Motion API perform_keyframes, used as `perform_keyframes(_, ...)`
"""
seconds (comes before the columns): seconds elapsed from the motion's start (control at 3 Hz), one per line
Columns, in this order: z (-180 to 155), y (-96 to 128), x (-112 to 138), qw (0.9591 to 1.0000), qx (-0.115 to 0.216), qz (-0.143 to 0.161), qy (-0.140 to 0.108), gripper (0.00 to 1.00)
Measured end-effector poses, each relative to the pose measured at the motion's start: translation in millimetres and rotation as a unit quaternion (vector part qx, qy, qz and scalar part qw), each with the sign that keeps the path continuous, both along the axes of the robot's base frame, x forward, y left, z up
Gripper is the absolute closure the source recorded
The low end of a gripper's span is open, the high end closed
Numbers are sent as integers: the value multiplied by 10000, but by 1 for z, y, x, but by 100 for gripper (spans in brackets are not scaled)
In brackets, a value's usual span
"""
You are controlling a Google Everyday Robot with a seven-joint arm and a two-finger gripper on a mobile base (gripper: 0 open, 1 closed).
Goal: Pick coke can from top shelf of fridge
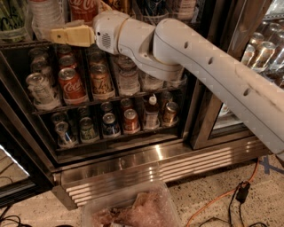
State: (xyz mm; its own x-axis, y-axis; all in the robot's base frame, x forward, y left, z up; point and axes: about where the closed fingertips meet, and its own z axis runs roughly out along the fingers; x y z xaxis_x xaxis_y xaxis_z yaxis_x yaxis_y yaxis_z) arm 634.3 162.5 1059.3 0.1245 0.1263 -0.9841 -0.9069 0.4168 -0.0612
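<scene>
The coke can [83, 9], red with white script, stands on the top shelf [26, 44] of the fridge [133, 153], cut off by the picture's top edge. My gripper [60, 36], tan at the tip of the white arm, hangs in front of the top shelf's front rail. It sits just below and to the left of the can and points left. It holds nothing that I can see. The arm hides the shelf's right part.
On the middle shelf stand a red Coke can [71, 84], an orange-gold can [101, 82], a silver can [39, 88] and water bottles [128, 80]. Small cans [131, 120] fill the lower shelf. A clear plastic tub [133, 208] and an orange cable [213, 204] lie on the floor.
</scene>
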Motion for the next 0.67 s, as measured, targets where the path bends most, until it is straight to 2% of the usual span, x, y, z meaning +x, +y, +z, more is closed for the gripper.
perform_keyframes(0.67, 1, -1, 1, 10000, -41, -8, 1, 0)
